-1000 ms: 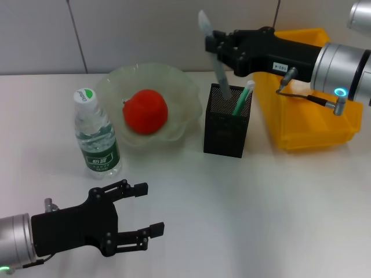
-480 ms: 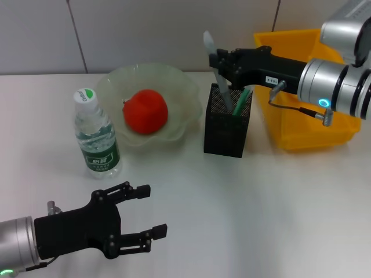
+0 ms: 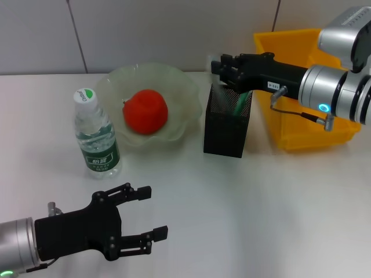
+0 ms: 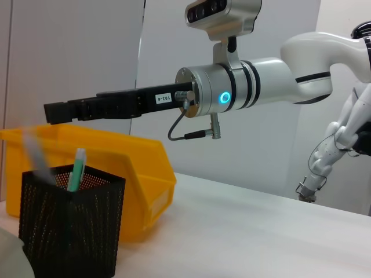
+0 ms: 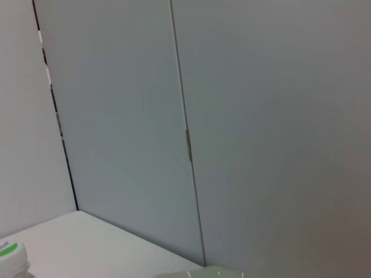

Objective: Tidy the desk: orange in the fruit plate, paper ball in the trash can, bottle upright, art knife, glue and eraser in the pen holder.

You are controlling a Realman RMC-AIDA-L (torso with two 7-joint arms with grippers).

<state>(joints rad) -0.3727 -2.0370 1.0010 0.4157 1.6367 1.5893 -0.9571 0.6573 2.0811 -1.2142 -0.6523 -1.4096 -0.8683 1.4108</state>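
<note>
the right claw [image 3: 223, 65] tip hides the pen holder [image 3: 226, 121] rim's far edge. inside the mesh, a pale blurred tool [image 4: 33, 152] cannot be identified. the yellow bin [image 3: 301, 110] is partly hidden behind the arm.

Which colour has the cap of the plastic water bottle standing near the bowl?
The cap is white with a green patch on top, best seen in the head view.

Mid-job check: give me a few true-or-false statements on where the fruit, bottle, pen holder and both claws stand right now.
1. The orange lies in the fruit plate. True.
2. The bottle lies on its side. False: it stands upright.
3. The right claw is above the pen holder. True.
4. The pen holder is empty. False: a green-capped stick and a grey tool stand in it.
5. The left claw grips the bottle. False: it is open, apart from it.
</note>
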